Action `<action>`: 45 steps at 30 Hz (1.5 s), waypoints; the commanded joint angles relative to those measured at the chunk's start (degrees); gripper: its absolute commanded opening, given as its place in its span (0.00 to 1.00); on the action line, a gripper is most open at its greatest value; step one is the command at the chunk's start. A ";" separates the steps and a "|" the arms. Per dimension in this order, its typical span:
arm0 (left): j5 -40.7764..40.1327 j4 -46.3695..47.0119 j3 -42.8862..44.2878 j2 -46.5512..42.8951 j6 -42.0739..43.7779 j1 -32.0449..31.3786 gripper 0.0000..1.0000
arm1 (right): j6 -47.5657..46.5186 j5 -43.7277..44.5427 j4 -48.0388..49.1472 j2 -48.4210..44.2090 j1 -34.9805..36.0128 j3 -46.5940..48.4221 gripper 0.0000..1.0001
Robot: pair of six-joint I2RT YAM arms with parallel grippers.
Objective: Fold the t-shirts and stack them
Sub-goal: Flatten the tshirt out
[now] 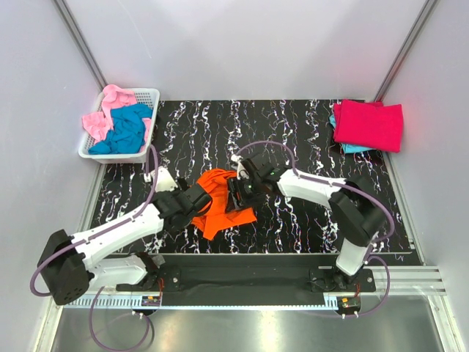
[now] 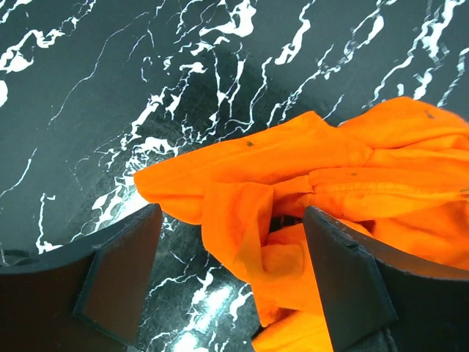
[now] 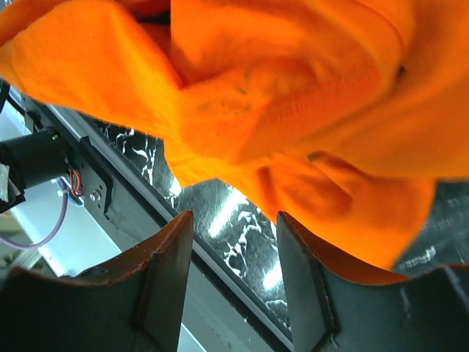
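Left arm reaches from mat's near-left corner toward its centre, low and stretched out; left gripper [image 2: 231, 220] faces down at the black white-veined marble-look mat [image 1: 293, 139], fingers [image 2: 117, 271] spread wide, released. Crumpled bright orange cloth t-shirt [image 1: 220, 213] lies bunched at mat's near-centre; one folded lobe sits in the gap between the left fingers, against the inner face of one of them, not pinched. Right arm bends in from mat's near-right corner, elbow up, wrist turned toward mat's centre; right gripper [image 3: 234, 224] sits at the shirt's right edge, fingers [image 3: 165, 279] parted, nothing between them. Orange cloth bunches just beyond the right fingertips, mat's near edge visible through the gap. Folded crimson-pink t-shirt [image 1: 370, 125] sits on a teal blue one [image 1: 355, 149] at mat's far-right corner. Off mat's far-left corner, white plastic lattice basket [image 1: 110, 156] holds a teal blue shirt [image 1: 130, 128] and a light pink shirt [image 1: 110, 110]
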 commanded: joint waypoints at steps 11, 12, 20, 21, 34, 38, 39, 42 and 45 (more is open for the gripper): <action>5.25 6.36 -1.62 -2.94 6.71 2.39 0.85 | -2.99 16.04 -4.75 16.78 -0.98 15.81 0.50; 6.03 7.58 -1.80 -2.94 8.98 2.57 0.85 | -2.64 17.79 -5.20 17.67 -1.33 16.60 0.50; 14.73 17.77 -6.62 -1.18 12.07 7.31 0.74 | -2.28 24.49 -7.66 21.37 -10.82 19.15 0.47; 16.05 19.62 -7.41 -0.83 13.12 8.01 0.71 | -2.55 24.05 -7.75 21.46 -12.57 19.24 0.47; 27.93 58.29 -8.40 13.76 24.64 13.90 0.46 | -4.83 16.84 -8.10 23.48 -14.35 21.44 0.45; 26.61 61.29 -4.97 16.13 27.54 14.61 0.53 | -4.92 16.75 -8.10 23.92 -14.34 21.00 0.45; 26.70 62.60 -4.53 16.74 28.24 15.04 0.54 | -5.10 16.58 -8.10 24.01 -14.35 20.91 0.45; 28.88 66.89 -3.99 19.38 29.12 18.02 0.56 | -5.19 16.23 -8.01 24.01 -14.35 20.48 0.44; 30.56 69.82 -3.47 22.63 28.60 19.70 0.56 | -5.36 15.87 -8.01 23.66 -14.35 19.95 0.43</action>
